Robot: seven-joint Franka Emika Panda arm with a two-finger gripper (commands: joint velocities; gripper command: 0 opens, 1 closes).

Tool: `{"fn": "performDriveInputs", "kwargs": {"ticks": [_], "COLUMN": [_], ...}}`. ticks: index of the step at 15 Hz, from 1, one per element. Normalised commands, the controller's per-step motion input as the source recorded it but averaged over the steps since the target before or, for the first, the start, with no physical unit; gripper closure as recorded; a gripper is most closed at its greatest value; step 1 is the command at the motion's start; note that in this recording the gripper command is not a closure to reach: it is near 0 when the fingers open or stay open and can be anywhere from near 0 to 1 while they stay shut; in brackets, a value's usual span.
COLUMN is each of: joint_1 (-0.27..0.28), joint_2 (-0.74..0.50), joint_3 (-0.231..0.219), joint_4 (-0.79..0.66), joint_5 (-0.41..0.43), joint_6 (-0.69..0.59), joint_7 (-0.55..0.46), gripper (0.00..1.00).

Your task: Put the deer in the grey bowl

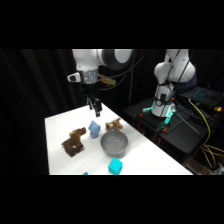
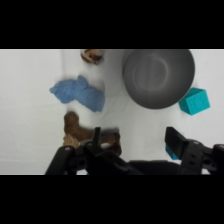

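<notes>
A flat white table [image 1: 60, 127] carries everything here, its top bright against the dark surroundings. Toward its left lies the deer [image 1: 74, 141], a dark brown plush four-legged animal toy, resting on the bare surface. Just beside it, further back, sits a small blue plush toy [image 1: 94, 128]. A smaller tan-brown plush toy [image 1: 114, 124] lies to the right of the blue one, just behind the grey bowl [image 1: 114, 142], a round metallic bowl with a smooth shiny inside, standing upright near the table's middle. A cyan block [image 1: 115, 166] rests on the table in front of the bowl, close to it but apart.
</notes>
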Motion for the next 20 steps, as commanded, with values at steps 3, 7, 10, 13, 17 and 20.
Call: {"fn": "performDriveInputs", "kwargs": {"ticks": [3,7,10,13,17,20], "joint_1": [-0.116,-0.079,-0.088,-0.111,-0.125,-0.105], "joint_2": [0.65,0.62,0.63,0.55,0.39,0.23], "joint_3": [-0.027,0.020,0.059,0.086,0.086,0.090], "joint_4": [0.79,0.75,0.71,0.63,0.44,0.19], "joint_5": [0.009,0.026,0.082,0.114,0.109,0.088], "joint_6": [0.13,0.07,0.07,0.07,0.09,0.12], "joint_7": [-0.22,-0.14,-0.10,-0.08,-0.09,-0.09], "gripper": [0.00,0.00,0.00,0.00,0.00,0.00]}}
